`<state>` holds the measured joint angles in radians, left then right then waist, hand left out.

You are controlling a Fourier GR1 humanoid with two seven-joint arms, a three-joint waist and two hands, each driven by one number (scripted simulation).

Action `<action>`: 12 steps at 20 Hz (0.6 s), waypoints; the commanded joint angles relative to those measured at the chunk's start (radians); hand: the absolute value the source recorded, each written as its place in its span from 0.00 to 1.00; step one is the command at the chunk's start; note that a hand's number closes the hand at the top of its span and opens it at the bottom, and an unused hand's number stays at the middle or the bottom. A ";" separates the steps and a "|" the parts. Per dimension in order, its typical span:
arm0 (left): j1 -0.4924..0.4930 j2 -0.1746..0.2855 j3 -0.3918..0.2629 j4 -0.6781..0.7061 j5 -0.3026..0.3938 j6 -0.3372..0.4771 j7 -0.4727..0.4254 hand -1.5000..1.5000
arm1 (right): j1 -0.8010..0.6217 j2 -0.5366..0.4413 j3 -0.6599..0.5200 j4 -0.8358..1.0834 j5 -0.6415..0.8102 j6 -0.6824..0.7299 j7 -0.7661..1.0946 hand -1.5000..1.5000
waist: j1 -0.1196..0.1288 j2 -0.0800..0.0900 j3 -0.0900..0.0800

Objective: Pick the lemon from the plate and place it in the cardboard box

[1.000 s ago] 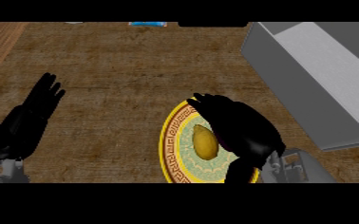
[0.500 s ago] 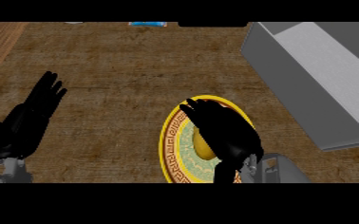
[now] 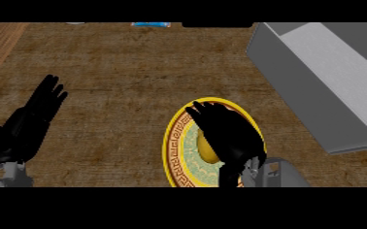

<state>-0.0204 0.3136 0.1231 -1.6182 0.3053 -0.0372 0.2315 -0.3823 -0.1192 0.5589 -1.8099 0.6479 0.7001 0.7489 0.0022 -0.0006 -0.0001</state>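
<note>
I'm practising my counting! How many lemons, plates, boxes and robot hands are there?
lemon: 1
plate: 1
box: 1
hands: 2, left hand and right hand
total: 5

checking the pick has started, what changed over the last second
The right hand slid left over the plate and now covers most of the lemon, which showed almost whole a second ago; its fingers look straight, so no grasp shows yet. The lemon stays on the plate, the left hand rests open at the left edge, and the cardboard box has not moved.
</note>
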 commanded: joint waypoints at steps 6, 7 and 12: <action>0.037 -0.001 0.072 0.002 0.007 -0.074 -0.028 0.50 | 0.048 0.017 -0.002 0.064 0.094 0.022 -0.085 0.00 | 0.000 0.000 0.000; 0.010 -0.042 0.016 -0.052 -0.031 -0.007 0.033 0.50 | -0.030 0.033 -0.015 0.213 0.131 -0.035 -0.153 0.00 | 0.004 0.001 0.000; -0.013 -0.036 0.060 -0.023 -0.019 -0.051 0.030 0.50 | 0.042 0.053 -0.018 0.133 0.154 0.041 -0.125 0.00 | -0.001 0.000 0.000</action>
<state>-0.0048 0.2712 0.1508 -1.6710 0.2709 -0.0549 0.2637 -0.3484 -0.0811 0.5505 -1.6903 0.7745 0.7139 0.6386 0.0028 -0.0004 0.0000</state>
